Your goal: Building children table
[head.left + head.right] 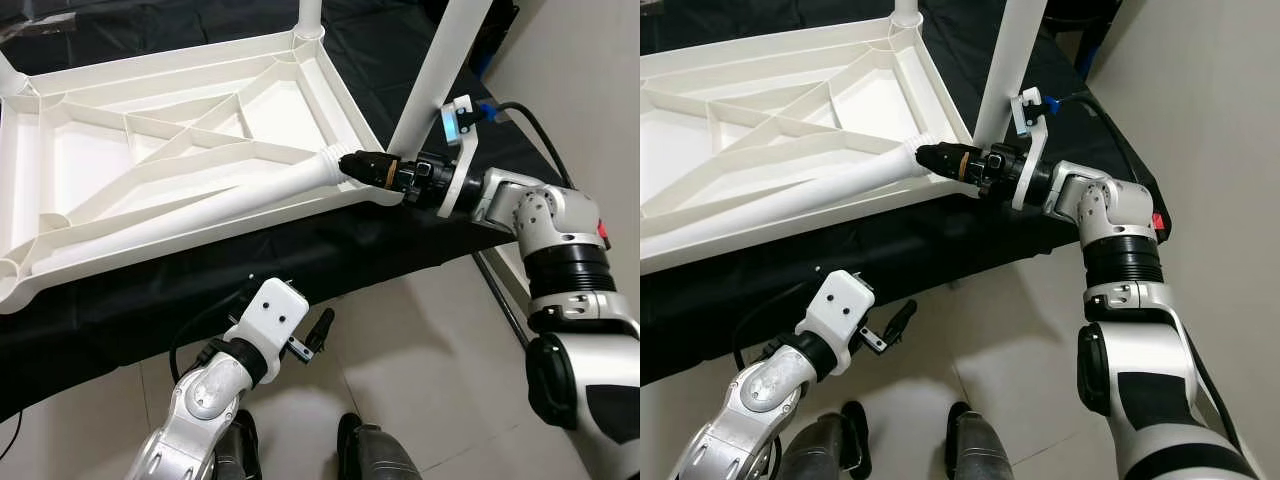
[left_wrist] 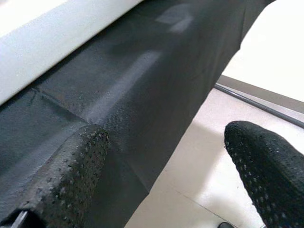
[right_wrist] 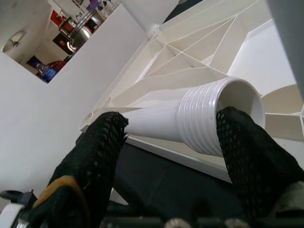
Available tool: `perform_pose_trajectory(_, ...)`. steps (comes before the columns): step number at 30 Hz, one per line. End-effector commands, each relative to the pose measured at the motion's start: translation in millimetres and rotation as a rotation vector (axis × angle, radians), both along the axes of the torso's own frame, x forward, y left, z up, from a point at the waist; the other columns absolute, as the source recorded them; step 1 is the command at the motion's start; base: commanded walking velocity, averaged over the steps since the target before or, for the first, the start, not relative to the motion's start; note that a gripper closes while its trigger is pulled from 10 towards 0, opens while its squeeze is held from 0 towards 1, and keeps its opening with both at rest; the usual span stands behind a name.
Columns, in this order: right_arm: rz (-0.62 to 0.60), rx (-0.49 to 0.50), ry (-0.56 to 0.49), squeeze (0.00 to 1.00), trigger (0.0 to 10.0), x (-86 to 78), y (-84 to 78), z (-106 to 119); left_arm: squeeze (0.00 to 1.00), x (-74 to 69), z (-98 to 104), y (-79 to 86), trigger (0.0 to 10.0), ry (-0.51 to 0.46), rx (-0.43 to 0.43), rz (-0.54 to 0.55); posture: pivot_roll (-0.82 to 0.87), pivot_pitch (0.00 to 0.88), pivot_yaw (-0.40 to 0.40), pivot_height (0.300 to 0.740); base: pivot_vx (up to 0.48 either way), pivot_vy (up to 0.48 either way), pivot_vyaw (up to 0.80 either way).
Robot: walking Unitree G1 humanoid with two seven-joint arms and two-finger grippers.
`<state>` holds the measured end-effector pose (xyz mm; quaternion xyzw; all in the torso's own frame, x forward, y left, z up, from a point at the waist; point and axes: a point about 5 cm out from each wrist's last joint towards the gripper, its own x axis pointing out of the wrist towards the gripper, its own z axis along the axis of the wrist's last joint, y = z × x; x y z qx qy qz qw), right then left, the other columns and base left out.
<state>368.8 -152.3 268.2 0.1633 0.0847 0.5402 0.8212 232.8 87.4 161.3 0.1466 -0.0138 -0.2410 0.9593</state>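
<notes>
The white plastic tabletop [image 1: 335,95] lies upside down on a black cloth, ribs facing up. Upright white legs stand at its corners, one near [image 1: 440,70] and two far [image 1: 310,15]. A loose white table leg [image 1: 200,205] lies slanted across the underside. My right gripper [image 1: 352,164] is open at its threaded end [image 3: 209,118], close to the near right corner, with a finger [image 3: 247,152] on each side. My left gripper [image 1: 318,330] hangs open below the table's front edge, over the floor, with nothing between its fingers [image 2: 71,171].
The black cloth [image 1: 300,250] drapes over the front edge of the low surface. Beige floor tiles [image 1: 430,350] lie in front, with my feet [image 1: 370,450] on them. A metal rail [image 1: 500,295] runs along the floor on the right, near a wall.
</notes>
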Motion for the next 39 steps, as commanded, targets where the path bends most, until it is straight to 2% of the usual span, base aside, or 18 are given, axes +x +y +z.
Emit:
perform_pose_trajectory(1, 0.047, -0.023, 0.019, 0.0, 10.0, -2.1, 8.5, -6.8, 0.0, -2.2, -6.6, 0.5, 10.0, 0.024, 0.015, 0.005, 0.11, 0.319, -0.091, 0.74, 0.0, 0.0, 0.0)
perform_pose_trajectory(7, 0.058, -0.009, 0.008, 0.0, 10.0, -3.7, 10.4, -3.9, 0.0, -2.2, -6.6, 0.5, 10.0, 0.023, 0.015, 0.007, 0.11, 0.319, -0.093, 0.74, 0.0, 0.0, 0.0)
perform_pose_trajectory(10, 0.05, -0.034, 0.002, 0.0, 10.0, -4.0, 12.4, -4.5, 0.0, -2.1, -6.6, 0.9, 10.0, 0.022, 0.015, 0.009, 0.11, 0.319, -0.091, 0.74, 0.0, 0.0, 0.0)
perform_pose_trajectory(11, 0.048, -0.036, 0.002, 0.0, 8.1, -3.9, 12.7, -4.5, 0.0, -1.9, -6.7, 1.3, 10.0, 0.022, 0.016, 0.01, 0.11, 0.32, -0.093, 0.74, 0.0, 0.0, 0.0)
perform_pose_trajectory(13, 0.048, -0.036, 0.002, 0.0, 8.1, -3.9, 12.7, -4.5, 0.0, -1.9, -6.7, 1.3, 10.0, 0.022, 0.016, 0.01, 0.11, 0.32, -0.093, 0.74, 0.0, 0.0, 0.0)
perform_pose_trajectory(14, 0.041, -0.036, 0.001, 0.0, 0.0, -3.7, 12.4, -4.2, 0.0, -1.4, -6.6, 2.4, 10.0, 0.022, 0.017, 0.012, 0.11, 0.32, -0.09, 0.74, 0.0, 0.0, 0.0)
perform_pose_trajectory(27, 0.029, -0.025, -0.017, 0.0, 0.0, -3.6, 11.5, -1.0, 0.0, -0.1, -5.6, 5.4, 10.0, 0.017, 0.022, 0.019, 0.11, 0.319, -0.089, 0.74, 0.0, 0.0, 0.0)
perform_pose_trajectory(38, 0.056, 0.055, -0.045, 0.0, 0.0, -10.1, 10.2, 7.9, 0.0, 2.3, -6.0, 7.1, 10.0, 0.013, 0.028, 0.022, 0.11, 0.302, -0.085, 0.74, 0.0, 0.0, 0.0)
perform_pose_trajectory(39, 0.058, 0.087, -0.05, 0.0, 0.0, -11.0, 9.1, 11.6, 0.0, 2.5, -6.0, 7.1, 10.0, 0.011, 0.029, 0.022, 0.11, 0.302, -0.085, 0.74, 0.0, 0.0, 0.0)
